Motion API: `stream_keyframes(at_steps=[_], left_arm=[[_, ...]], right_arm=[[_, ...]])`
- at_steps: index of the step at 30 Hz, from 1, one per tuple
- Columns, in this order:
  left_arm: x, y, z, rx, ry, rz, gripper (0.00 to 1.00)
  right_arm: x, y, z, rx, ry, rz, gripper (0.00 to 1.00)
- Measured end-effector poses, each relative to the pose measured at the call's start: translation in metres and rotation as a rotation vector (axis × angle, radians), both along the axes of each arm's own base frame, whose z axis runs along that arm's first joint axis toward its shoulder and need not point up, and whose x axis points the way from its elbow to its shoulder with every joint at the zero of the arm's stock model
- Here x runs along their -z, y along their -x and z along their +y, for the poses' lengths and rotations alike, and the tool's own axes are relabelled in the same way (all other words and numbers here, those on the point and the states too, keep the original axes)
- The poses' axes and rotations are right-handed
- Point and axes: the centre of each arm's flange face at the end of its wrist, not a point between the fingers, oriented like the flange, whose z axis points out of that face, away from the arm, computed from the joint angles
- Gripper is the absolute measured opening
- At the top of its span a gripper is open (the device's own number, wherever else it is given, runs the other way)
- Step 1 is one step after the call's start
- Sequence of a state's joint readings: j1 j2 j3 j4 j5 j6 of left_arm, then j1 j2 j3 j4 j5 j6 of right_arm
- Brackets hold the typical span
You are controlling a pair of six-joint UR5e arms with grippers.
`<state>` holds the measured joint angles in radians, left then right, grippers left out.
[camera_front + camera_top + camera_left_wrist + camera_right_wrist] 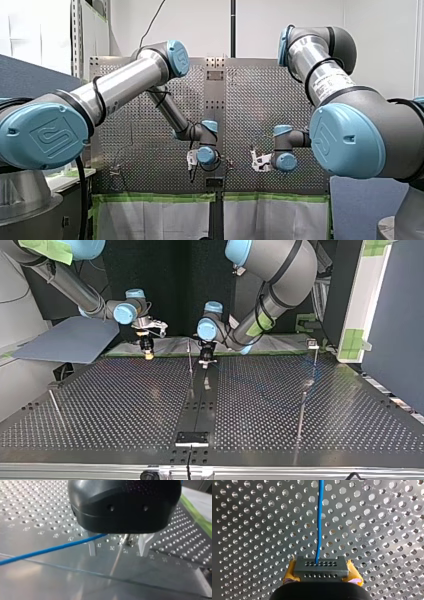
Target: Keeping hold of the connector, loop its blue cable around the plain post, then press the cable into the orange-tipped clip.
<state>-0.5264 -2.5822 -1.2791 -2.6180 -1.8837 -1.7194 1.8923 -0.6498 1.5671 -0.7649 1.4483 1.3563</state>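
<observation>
Clamped in my right pincer [322, 573] w/ yellow pads [290, 571]: connector [321, 566], dark grey rect. block w/ pin holes. Ahead, thin blue cable [320, 517] over perforated metal surface [249, 530]. My left pincer [118, 550]: metal fingers [92, 548] apart, cable beside one.

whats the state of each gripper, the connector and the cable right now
right gripper, shut on the connector
connector, clamped, cable plugged into it
blue cable, runs straight out from the connector over the perforated table
left gripper, open, fingers apart
</observation>
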Motion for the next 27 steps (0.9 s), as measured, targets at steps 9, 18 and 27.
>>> stream_keyframes(at_steps=[9, 18, 27], left_arm=[[0.004, 0.002, 0.007, 0.009, -0.072, 0.030, 1.00], [0.014, 0.017, 0.019, -0.029, -0.228, 0.099, 1.00], [-0.009, 0.038, 0.020, 0.026, -0.280, 0.063, 1.00]], right_arm=[[0.000, 0.000, 0.000, -0.002, -0.002, 0.002, 0.00], [0.000, 0.000, 0.000, -0.003, -0.003, 0.002, 0.00], [0.000, 0.001, 0.000, -0.002, -0.003, 0.002, 0.00]])
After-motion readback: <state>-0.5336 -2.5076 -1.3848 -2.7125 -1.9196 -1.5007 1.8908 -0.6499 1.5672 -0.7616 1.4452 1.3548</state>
